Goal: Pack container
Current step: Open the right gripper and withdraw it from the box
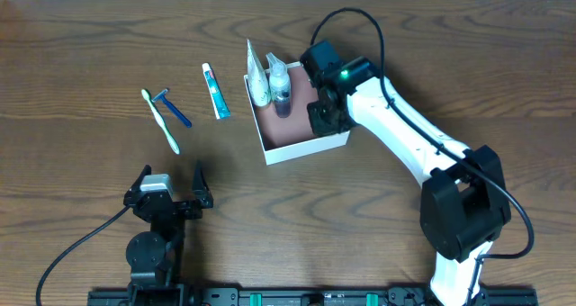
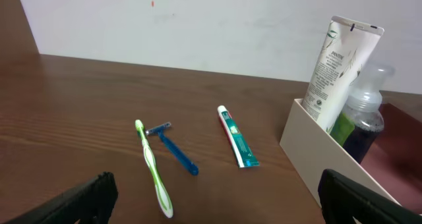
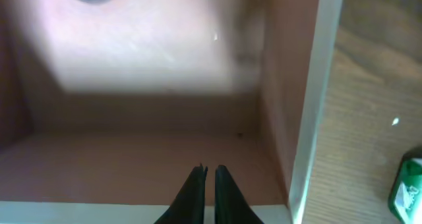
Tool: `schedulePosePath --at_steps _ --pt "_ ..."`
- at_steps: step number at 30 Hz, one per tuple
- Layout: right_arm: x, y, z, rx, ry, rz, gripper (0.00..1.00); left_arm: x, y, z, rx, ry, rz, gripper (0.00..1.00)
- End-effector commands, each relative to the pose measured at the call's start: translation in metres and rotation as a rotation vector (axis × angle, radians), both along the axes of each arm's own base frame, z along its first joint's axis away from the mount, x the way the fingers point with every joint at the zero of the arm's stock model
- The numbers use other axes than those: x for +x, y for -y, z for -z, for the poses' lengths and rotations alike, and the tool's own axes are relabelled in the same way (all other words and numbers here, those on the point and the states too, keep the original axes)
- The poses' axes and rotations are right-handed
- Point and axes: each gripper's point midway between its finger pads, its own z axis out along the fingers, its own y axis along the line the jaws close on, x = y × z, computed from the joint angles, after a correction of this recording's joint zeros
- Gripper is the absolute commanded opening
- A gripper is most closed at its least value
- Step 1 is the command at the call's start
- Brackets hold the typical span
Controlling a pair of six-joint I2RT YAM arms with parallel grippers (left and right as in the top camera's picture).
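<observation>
The container (image 1: 270, 151) is a square white-walled box with a reddish-brown floor, right of the table's middle. A white tube (image 1: 258, 76) and a dark bottle (image 1: 281, 90) stand along its left side. My right gripper (image 1: 326, 115) hangs low over its right part. In the right wrist view its gripper (image 3: 208, 168) is shut with nothing between the tips, just above the brown floor (image 3: 132, 158) near a white wall (image 3: 316, 85). My left gripper (image 1: 171, 184) stands open near the front left, its fingers (image 2: 86, 197) wide apart and empty.
Left of the container lie a toothpaste tube (image 1: 216, 90), a blue razor (image 1: 174, 108) and a green toothbrush (image 1: 162, 121). The left wrist view shows the toothbrush (image 2: 153, 168), razor (image 2: 175, 151) and toothpaste (image 2: 237, 138) ahead, with the container wall (image 2: 323, 165) to the right.
</observation>
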Motion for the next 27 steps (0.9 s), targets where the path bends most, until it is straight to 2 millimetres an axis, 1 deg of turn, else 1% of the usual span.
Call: schedulePosePath --at_steps 1,6,11,17,24,27 --pt "-0.005 0.012 0.013 -0.036 -0.023 0.004 0.03 -0.001 -0.003 0.017 0.018 -0.05 -0.012 0.98" --pt "-0.008 0.014 0.017 -0.042 -0.037 0.014 0.01 -0.001 -0.003 0.017 0.018 -0.05 -0.012 0.98" --pt "-0.014 0.015 0.017 -0.044 -0.061 0.079 0.01 -0.001 -0.003 0.017 0.018 -0.05 -0.012 0.98" --pt "-0.015 0.014 0.017 -0.038 -0.062 0.119 0.01 -0.001 -0.003 0.017 0.018 -0.05 -0.012 0.98" --pt "-0.022 0.003 0.017 -0.005 -0.083 0.154 0.01 -0.001 -0.003 0.017 0.018 -0.05 -0.012 0.98" --pt "-0.028 -0.006 0.017 -0.001 -0.087 0.149 0.01 -0.001 -0.003 0.017 0.018 -0.05 -0.012 0.98"
